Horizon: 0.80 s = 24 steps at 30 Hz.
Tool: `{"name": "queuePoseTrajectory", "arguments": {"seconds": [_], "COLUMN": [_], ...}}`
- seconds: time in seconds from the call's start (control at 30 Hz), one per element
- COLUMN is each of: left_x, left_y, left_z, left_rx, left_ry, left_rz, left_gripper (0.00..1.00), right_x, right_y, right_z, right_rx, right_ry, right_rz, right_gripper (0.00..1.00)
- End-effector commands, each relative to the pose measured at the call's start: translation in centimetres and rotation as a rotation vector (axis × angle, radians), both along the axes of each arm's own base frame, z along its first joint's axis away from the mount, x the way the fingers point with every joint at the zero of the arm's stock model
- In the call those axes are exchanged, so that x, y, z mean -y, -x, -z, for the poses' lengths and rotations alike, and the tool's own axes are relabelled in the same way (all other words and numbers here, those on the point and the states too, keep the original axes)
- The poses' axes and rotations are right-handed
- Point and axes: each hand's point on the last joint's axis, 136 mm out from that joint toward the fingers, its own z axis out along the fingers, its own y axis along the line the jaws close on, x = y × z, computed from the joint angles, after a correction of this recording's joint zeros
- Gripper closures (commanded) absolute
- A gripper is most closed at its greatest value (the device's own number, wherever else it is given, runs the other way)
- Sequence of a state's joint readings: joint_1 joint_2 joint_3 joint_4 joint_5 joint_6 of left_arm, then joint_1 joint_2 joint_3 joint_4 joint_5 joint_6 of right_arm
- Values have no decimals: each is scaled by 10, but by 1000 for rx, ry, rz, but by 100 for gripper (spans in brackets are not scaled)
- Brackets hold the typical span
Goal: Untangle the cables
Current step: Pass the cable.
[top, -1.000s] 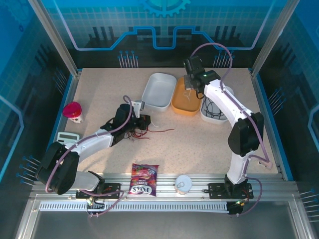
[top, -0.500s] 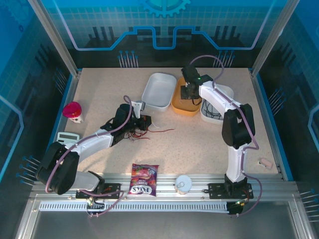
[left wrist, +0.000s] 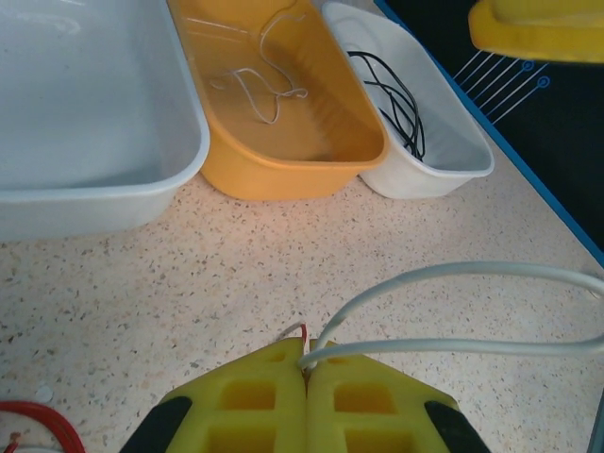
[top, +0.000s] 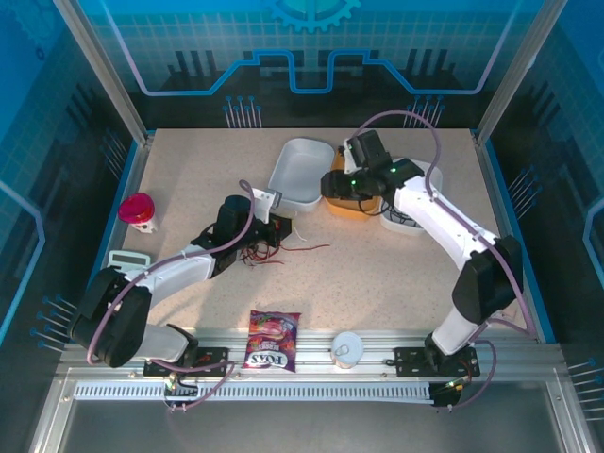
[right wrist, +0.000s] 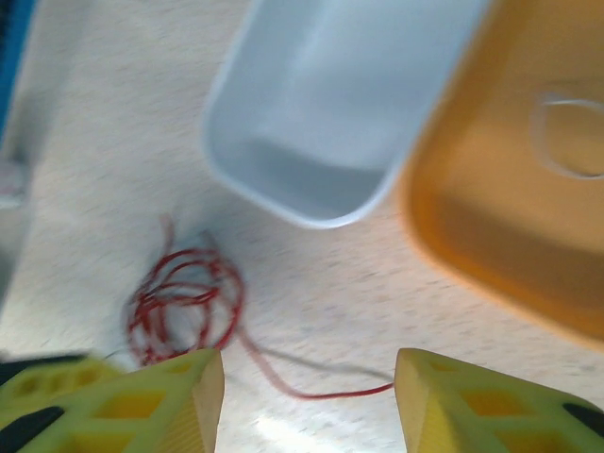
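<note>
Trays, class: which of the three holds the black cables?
The small white tray at the right end of the row; black cables lie coiled in it, whereas the orange tray beside it holds a whitish cable.

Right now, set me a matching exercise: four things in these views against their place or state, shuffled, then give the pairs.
Things:
1 black cable
2 red cable
3 left gripper
4 right gripper

Place or state:
A open
B loose on the table
C in the small white tray
D shut on a whitish cable

Pairs: 1-C, 2-B, 3-D, 4-A.
</note>
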<state>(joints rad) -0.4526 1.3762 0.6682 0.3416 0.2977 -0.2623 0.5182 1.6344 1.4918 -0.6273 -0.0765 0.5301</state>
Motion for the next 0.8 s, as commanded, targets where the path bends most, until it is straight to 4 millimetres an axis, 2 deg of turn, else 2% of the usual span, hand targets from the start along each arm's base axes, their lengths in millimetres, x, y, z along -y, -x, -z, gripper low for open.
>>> {"name": "queuePoseTrajectory", "arguments": {"seconds": [0.0, 0.17, 0.4, 0.63, 0.77], "left_x": [7, 9, 12, 14, 14], "left_y": [-1, -4, -3, -3, -2], "left_z": [-3, -2, -3, -3, -3], "left_rx": [46, 43, 41, 39, 37], "left_ry": [4, 1, 7, 15, 12], "left_rz": [49, 52, 68, 72, 70], "left_gripper": [100, 100, 100, 100, 99], "right_x": [-35, -61, -80, -95, -93], "right_y": [27, 48, 48, 45, 44], "right_z": [-9, -6, 8, 20, 22], "right_rx": [-9, -13, -54, -88, -85], "right_ry": [-98, -143, -168, -162, -155], "right_rz": [-71, -109, -121, -134, -123], "right_gripper": [49, 49, 53, 66, 83]}}
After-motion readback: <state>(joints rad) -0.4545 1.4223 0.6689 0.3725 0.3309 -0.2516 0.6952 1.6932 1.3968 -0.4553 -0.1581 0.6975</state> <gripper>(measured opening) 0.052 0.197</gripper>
